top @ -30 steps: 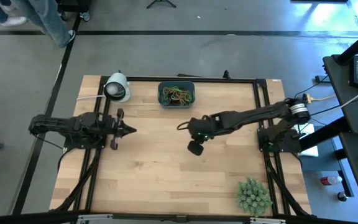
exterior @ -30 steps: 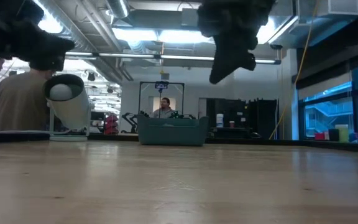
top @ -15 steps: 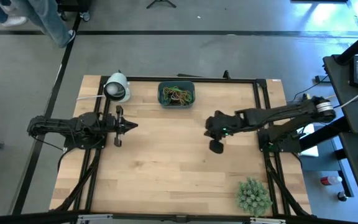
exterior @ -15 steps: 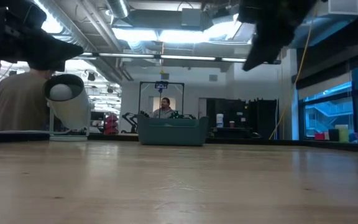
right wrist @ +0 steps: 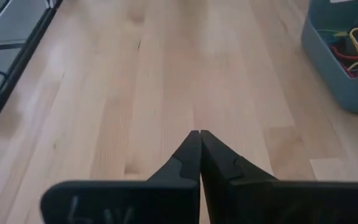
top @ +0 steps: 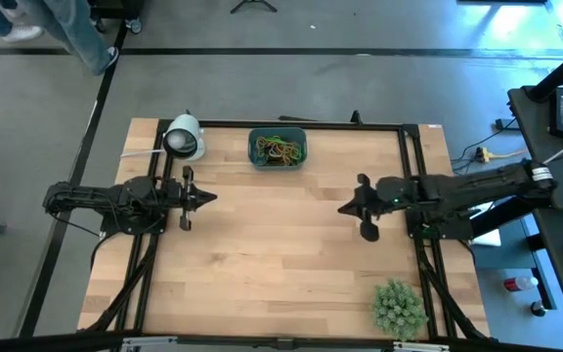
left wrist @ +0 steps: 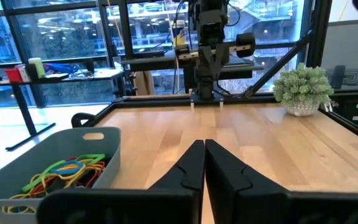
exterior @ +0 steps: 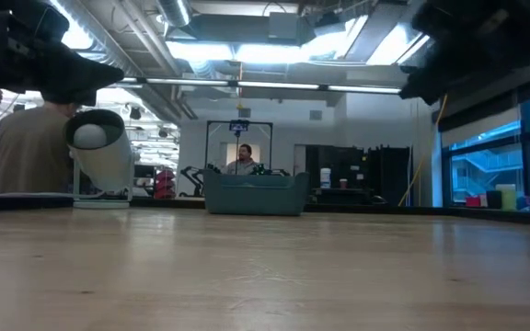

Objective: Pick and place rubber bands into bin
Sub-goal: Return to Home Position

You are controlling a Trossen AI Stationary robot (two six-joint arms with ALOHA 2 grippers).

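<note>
- Left gripper (top: 206, 197): hangs over the left part of the table (top: 262, 274), pointing across twd the middle. Fingers (left wrist: 194, 163) pressed tight together in the left wrist view, nothing between them.
- White cylinder-shaped thing (top: 184, 138): sits at the far-left corner of the table, dark round face on one end. Just beyond the left gripper, not touching it.
- A person (exterior: 30, 147) shows in the low view, standing behind that cylinder, off the table.
- Bin (top: 278, 149): teal, at the middle of the far edge, flat on the wood. Well apart from both grippers.
- Rubber bands (top: 280, 150): tangled pile inside the bin, red, orange, yellow, green + some dark ones. Every band I can make out is in there.
- Right gripper (top: 342, 207): over the right part of the table, pointing back twd the left one w/ a wide stretch of wood between them. Fingers (right wrist: 188, 152) closed tip to tip, empty. Low view has it up above the table surface.
- Bushy green plant (top: 397, 307): near-right corner, well clear of the right arm.
</note>
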